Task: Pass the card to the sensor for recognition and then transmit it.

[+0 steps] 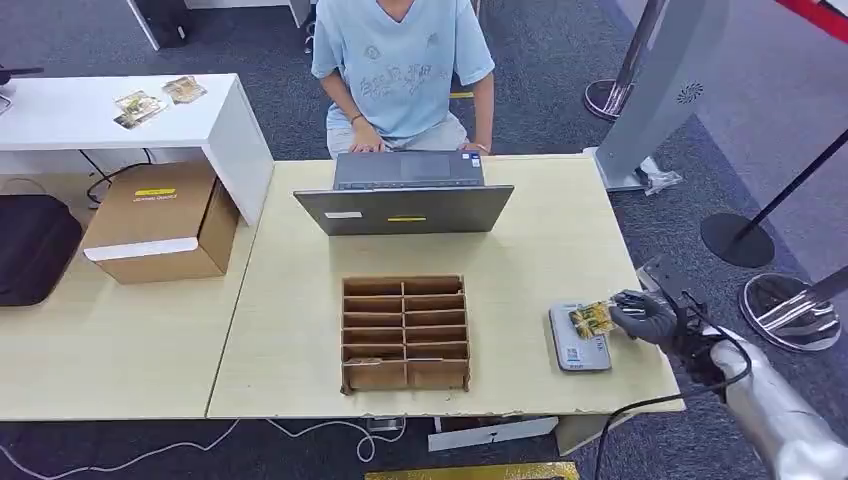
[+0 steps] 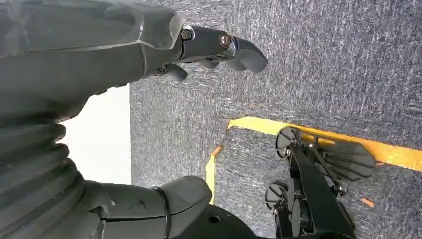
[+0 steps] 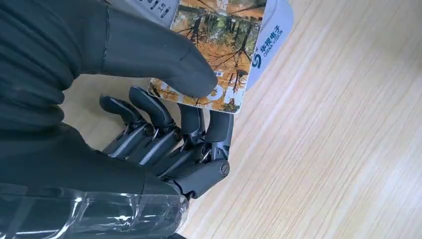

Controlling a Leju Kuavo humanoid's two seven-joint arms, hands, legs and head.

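Right hand (image 1: pixel 645 315) at lower right of head view, pinching card (image 1: pixel 592 319) between thumb and fingers (image 3: pixel 149 107); card held over grey sensor (image 1: pixel 580 338) lying on table (image 1: pixel 540 250). Whether card touches sensor: cannot tell. Card's near edge hidden under thumb in right wrist view; sensor cut off at top edge there, blue lettering partly legible. Left hand (image 2: pixel 219 47) in left wrist view, fingers apart, holding nothing, above grey carpet with yellow tape (image 2: pixel 259 125).

Centre of head view: brown divided organizer (image 1: pixel 405 332), compartments' contents hard to make out. Above it, open laptop (image 1: pixel 405 195), lid back facing camera, screen hidden. Person (image 1: pixel 400 65) seated behind, cut off at top edge. Left: cardboard box (image 1: pixel 160 222), white desk (image 1: pixel 110 112) with 2 small cards (image 1: pixel 158 99).
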